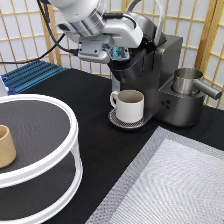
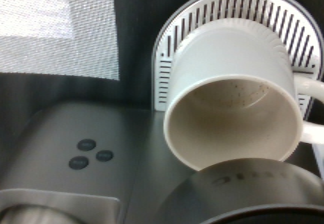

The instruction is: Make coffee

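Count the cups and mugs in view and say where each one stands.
2: the cream-white mug on the coffee machine's drip tray, and the wooden cup on the round stand at the exterior view's left.

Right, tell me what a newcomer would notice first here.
The gripper at the exterior view's top, closed, near the head of the coffee machine. Just below, a cream mug stands on the machine's drip tray. At the left edge, a wooden cup sits on a round white stand.
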Available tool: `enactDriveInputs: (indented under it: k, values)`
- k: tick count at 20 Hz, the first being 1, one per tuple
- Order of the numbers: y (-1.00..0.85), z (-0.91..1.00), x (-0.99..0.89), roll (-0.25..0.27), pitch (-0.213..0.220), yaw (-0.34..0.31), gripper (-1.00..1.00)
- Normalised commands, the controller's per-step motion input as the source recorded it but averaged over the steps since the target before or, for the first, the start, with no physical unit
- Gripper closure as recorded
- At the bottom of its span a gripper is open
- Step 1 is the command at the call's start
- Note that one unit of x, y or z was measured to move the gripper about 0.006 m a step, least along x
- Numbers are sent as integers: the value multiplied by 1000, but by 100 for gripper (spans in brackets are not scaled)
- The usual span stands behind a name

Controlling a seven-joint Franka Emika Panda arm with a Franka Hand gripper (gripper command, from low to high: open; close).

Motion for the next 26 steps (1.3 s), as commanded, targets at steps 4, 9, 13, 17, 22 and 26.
enactDriveInputs:
  k: [4,9,13,17,22,26]
  values:
    - [291,0,-7,-183,20,-30,100]
    - [334,1,102,-184,26,-28,100]
    - [376,-1,150,-178,5,-29,100]
    - [201,-9,26,-122,0,-27,-100]
    - [-53,0,-12,-29,0,-33,-100]
    - [-405,-78,-104,0,-6,-26,-100]
